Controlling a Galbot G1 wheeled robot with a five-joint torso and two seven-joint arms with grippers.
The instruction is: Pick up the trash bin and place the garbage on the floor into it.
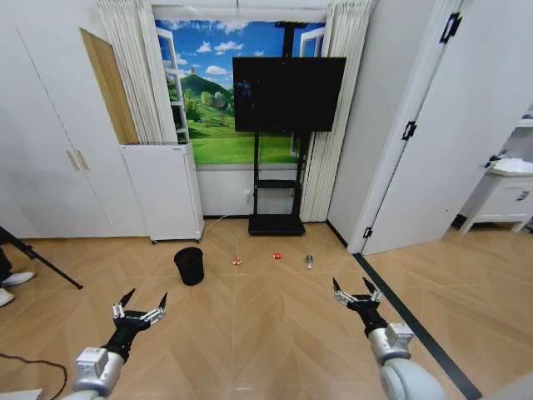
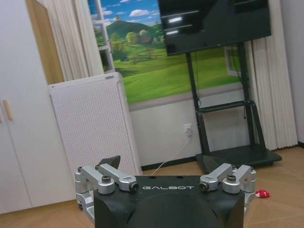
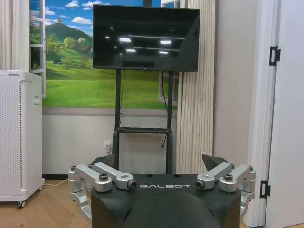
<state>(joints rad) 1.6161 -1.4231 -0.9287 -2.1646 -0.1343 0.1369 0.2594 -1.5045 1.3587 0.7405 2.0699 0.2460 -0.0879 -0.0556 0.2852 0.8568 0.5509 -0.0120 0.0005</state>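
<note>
Nearest, the left gripper (image 1: 140, 310) and right gripper (image 1: 356, 292) hang low over bare floor with fingers spread and nothing between them, likely held ready for a reach. Well ahead, the bin (image 1: 189, 265) stands upright near the white purifier (image 1: 164, 191). To its right lie two red scraps (image 1: 236, 261) (image 1: 277, 256) and a bottle (image 1: 309, 262), too small to make out further.

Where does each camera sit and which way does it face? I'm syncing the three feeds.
Head: high on the robot, looking forward and down at floor, bin and TV; both arms with the left gripper and right gripper show, fingers open.
Left wrist: behind the left gripper, facing the purifier.
Right wrist: behind the right gripper, facing the TV.
All share the TV.
</note>
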